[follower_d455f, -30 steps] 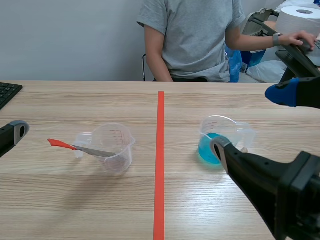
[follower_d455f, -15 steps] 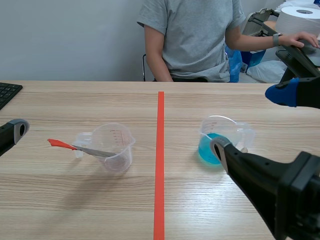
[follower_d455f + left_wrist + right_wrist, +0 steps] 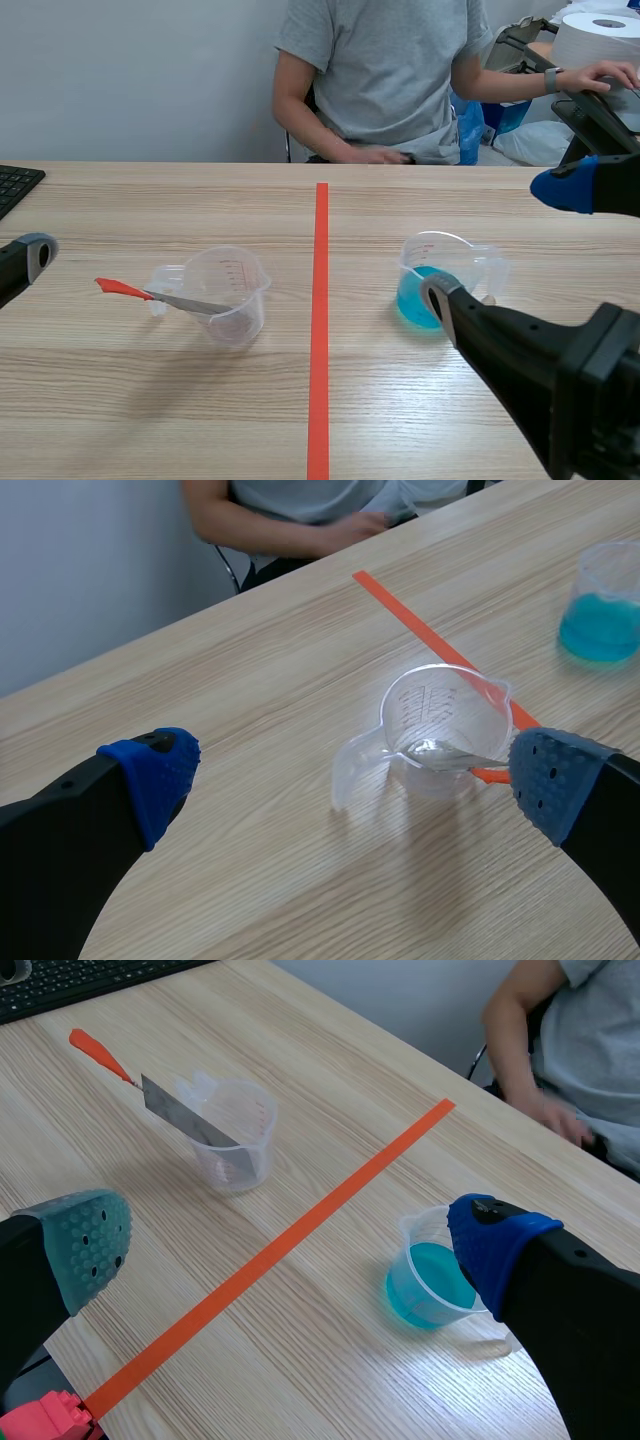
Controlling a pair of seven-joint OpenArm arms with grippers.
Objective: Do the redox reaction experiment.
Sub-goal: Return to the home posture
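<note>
Right gripper (image 3: 295,1245): fingers spread wide, nothing held. In the scene view it fills the lower right of the frame, and one finger overlaps the blue beaker (image 3: 432,252).
Left gripper (image 3: 350,778): fingers released too, nothing between them. In the scene view only one tip shows, at the left edge, mid-height.
Writing: only the printed scale marks on the beakers, too small to read.
Clear beaker (image 3: 228,295): left of centre, upright on the worktop (image 3: 150,400), no liquid visible. A metal spatula (image 3: 190,303) with a red handle leans in it, the handle sticking out over the rim toward the left edge.
The blue beaker sits right of centre, upright, partly filled with blue liquid (image 3: 410,298).
An orange tape line (image 3: 320,320) runs up the middle between the two.
Far side: keyboard (image 3: 15,185) corner at the left edge, person (image 3: 380,70) in a grey T-shirt at top centre, white paper roll (image 3: 600,35) at upper right.
</note>
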